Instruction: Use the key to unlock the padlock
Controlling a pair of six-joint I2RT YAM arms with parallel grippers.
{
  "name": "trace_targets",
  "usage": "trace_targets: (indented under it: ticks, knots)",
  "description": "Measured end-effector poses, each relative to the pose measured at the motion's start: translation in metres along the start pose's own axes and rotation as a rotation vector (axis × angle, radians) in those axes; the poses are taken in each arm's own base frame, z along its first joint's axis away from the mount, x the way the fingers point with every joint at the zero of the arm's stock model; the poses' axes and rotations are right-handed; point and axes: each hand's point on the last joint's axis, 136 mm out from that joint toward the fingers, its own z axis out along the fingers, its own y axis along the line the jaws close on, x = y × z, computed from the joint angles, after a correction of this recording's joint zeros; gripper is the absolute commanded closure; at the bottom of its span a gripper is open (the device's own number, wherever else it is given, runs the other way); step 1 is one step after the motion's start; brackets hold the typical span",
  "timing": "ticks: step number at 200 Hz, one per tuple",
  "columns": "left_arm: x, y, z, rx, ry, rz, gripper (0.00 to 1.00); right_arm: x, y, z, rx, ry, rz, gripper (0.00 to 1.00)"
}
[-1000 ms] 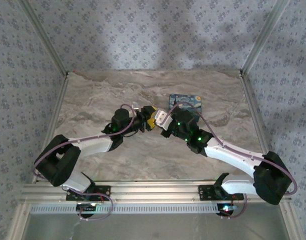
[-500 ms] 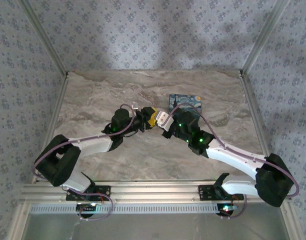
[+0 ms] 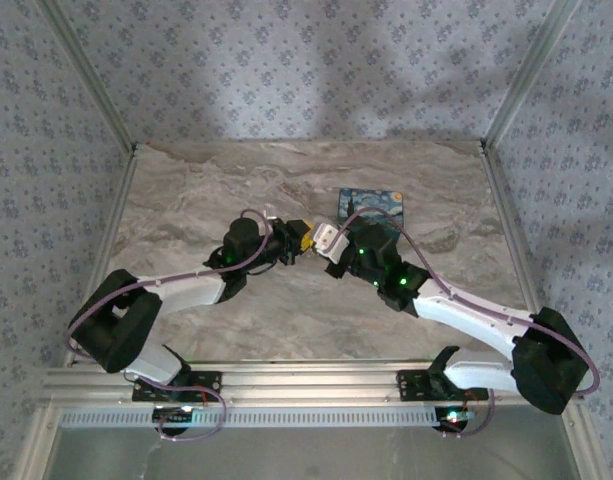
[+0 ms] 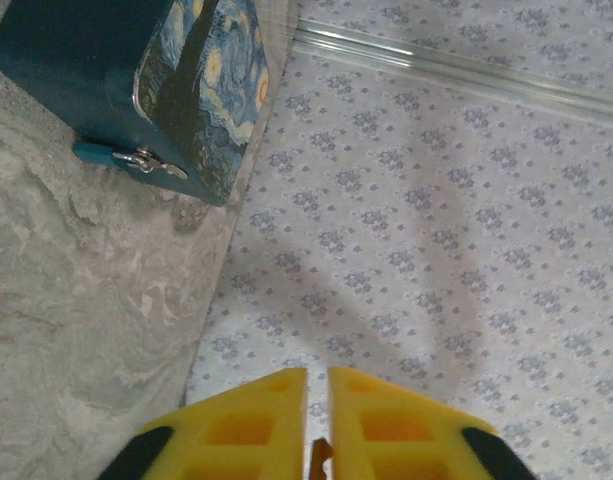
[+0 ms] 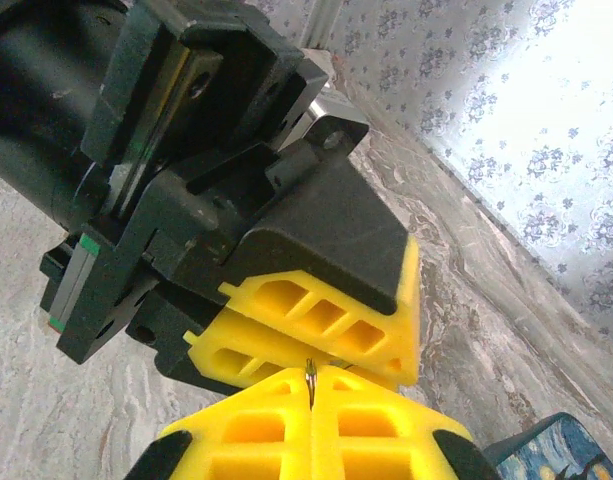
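The padlock [image 3: 371,203] is lying on the far part of the counter [image 3: 206,200], what seems the key [image 4: 126,157] held in the right jaws, while the left jaws are closing next to them, so unlocking is waiting.

two robot arms, the left arm [image 3: 186,290] and the right arm [image 3: 466,315]. two grippers, the left gripper [image 3: 305,241] and the right gripper [image 3: 325,239]. four yellow fingers [image 5: 316,310]. one padlock [image 3: 371,203], one key [image 4: 126,158], one table [image 3: 206,190].
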Motion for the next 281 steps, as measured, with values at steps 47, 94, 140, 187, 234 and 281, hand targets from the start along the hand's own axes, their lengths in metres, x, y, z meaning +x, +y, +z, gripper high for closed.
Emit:
trace_targets:
  ticks: [47,94,140,187,234,281]
  knots:
    - [0.0,0.0,0.0,-0.001,-0.001,0.011,1.0,0.0,0.0,-0.001,0.002,-0.002,0.015,1.0]
    - [0.001,-0.003,-0.001,0.006,-0.004,0.071,1.0,0.0,-0.004,-0.006,0.012,-0.008,0.052,0.77]
    - [-0.006,-0.028,-0.009,0.059,-0.083,0.306,1.0,-0.01,-0.038,-0.035,0.061,-0.124,0.257,0.53]
    - [0.001,-0.086,-0.02,0.233,-0.148,0.577,1.0,-0.021,-0.069,-0.058,0.013,-0.301,0.635,0.41]
    - [0.022,-0.123,-0.031,0.399,-0.162,0.732,1.0,-0.048,-0.069,-0.057,-0.185,-0.434,0.907,0.36]
    - [0.038,-0.149,-0.034,0.51,-0.165,0.794,1.0,-0.078,-0.061,-0.045,-0.342,-0.496,1.021,0.38]
